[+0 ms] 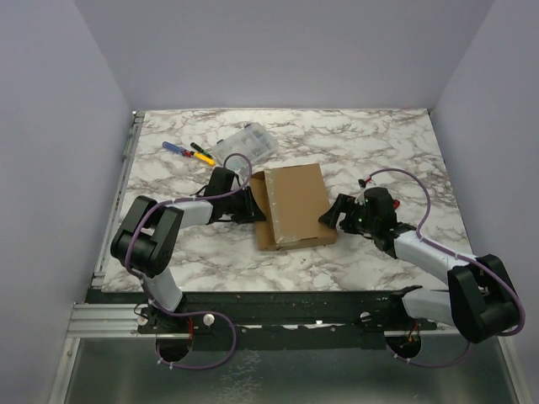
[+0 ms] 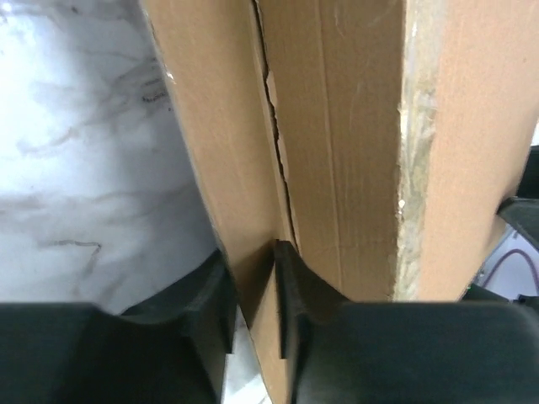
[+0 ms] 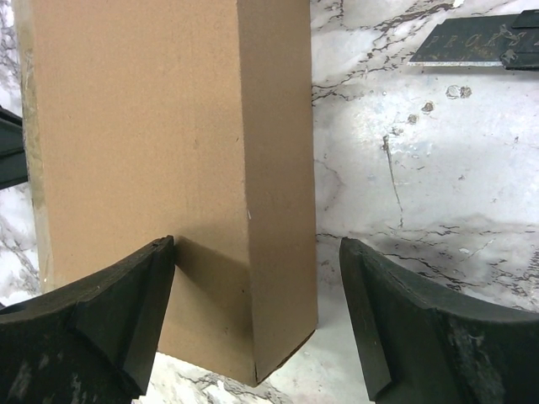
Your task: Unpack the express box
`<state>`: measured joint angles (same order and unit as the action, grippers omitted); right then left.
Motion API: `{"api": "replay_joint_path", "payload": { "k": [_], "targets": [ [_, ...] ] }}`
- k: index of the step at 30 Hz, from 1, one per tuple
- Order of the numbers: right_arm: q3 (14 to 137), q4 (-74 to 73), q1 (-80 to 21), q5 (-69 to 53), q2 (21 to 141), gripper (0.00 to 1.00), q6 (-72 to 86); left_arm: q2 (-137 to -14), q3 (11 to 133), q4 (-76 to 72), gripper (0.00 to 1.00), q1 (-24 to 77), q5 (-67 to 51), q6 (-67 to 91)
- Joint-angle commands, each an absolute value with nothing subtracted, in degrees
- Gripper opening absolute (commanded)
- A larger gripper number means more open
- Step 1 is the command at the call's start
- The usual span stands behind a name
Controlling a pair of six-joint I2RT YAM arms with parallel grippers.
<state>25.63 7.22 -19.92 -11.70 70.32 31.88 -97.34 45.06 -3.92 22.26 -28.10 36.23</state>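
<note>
Near edge of the surface (image 1: 370, 139): both arm bases, each arm reaching inward toward the middle.

Mid-surface: the express box (image 1: 293, 204) lies flat with its lid down. Long axis runs near-to-far, slightly skewed, so its two long sides face the two arms.

Left claw (image 2: 253, 290) is at the box's left long side, about halfway along. It is nipped onto a thin side flap (image 2: 215, 151) that stands away from the box wall. Pads look pressed to the cardboard on both faces. A ragged seam shows just beyond the grip.

Right claw (image 3: 257, 286) is at the right long side, toward the box's near right corner. Jaws spread wide, gripping nothing. The box's side wall and corner sit in the gap, close to the right finger. The right finger is just clear of it, over bare marble.

Judgement: the box lies directly between the claws. The left claw has the only hold, so the opening pull likely starts there, outward across the short axis. The right claw is placed to brace the opposite wall.

Far side, toward the far left corner: a clear case (image 1: 246, 143) and some pens (image 1: 189, 151), apart from the box.
</note>
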Motion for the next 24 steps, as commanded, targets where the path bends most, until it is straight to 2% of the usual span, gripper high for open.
{"api": "replay_joint_path", "payload": {
  "k": [1,3,9,13,24],
  "targets": [
    [24.39,5.13,-19.83,-12.91,69.69,0.86,30.00,-101.46,44.42,-7.54,0.21,22.69,-29.40,37.53],
    [24.11,5.01,-19.85,-12.39,68.45,0.92,30.13,-101.32,44.36,-7.54,0.13,22.92,-29.79,37.45],
    [26.00,0.30,-19.81,-9.79,66.72,0.99,28.70,-94.35,44.71,-2.09,0.01,23.07,-28.21,34.45],
    [27.43,-3.16,-19.81,-10.31,67.62,1.00,27.72,-90.46,46.11,4.06,0.00,23.03,-29.07,31.30],
    [36.54,-18.35,-19.86,-0.36,65.53,1.00,27.65,-77.37,51.46,20.22,0.00,22.77,-25.66,25.22]
  ]
}}
